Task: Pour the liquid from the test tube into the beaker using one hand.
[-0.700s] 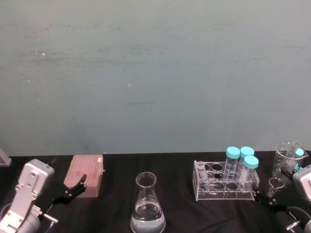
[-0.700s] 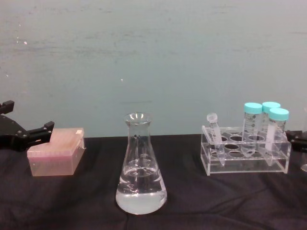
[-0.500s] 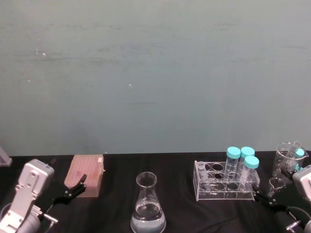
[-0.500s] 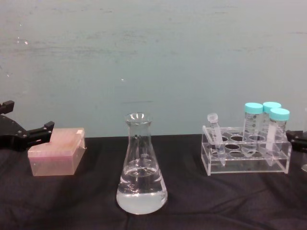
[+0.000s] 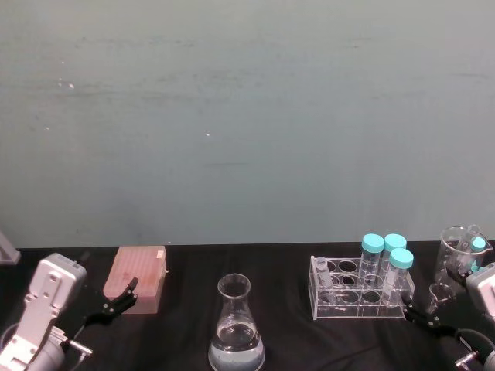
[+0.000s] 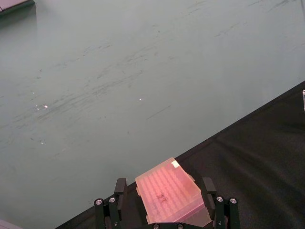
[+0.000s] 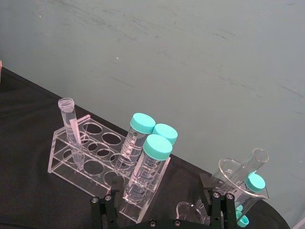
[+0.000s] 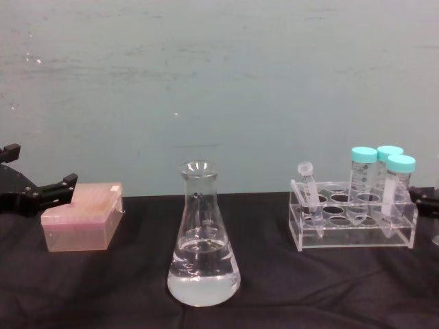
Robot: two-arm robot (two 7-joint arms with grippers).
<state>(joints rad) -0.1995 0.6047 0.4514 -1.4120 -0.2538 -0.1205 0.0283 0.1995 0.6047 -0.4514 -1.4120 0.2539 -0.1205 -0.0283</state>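
The beaker (image 5: pixel 236 331), a clear conical flask holding some clear liquid (image 8: pixel 203 281), stands at the table's front centre (image 8: pixel 203 240). The slim test tube (image 8: pixel 309 199) leans in the left end of a clear rack (image 8: pixel 357 236), also seen from the right wrist (image 7: pixel 69 125); I cannot make out any liquid in it. My right gripper (image 5: pixel 423 316) sits low just right of the rack, open and holding nothing (image 7: pixel 157 202). At the far left my left gripper (image 5: pixel 117 302) stands open beside a pink box (image 6: pixel 164 191).
The pink tip box (image 8: pixel 79 221) lies at the left. Three teal-capped tubes (image 5: pixel 384 259) stand in the rack's right end. Glass beakers (image 7: pixel 238 177) and a small flask (image 5: pixel 438 294) crowd the far right. A teal wall backs the black table.
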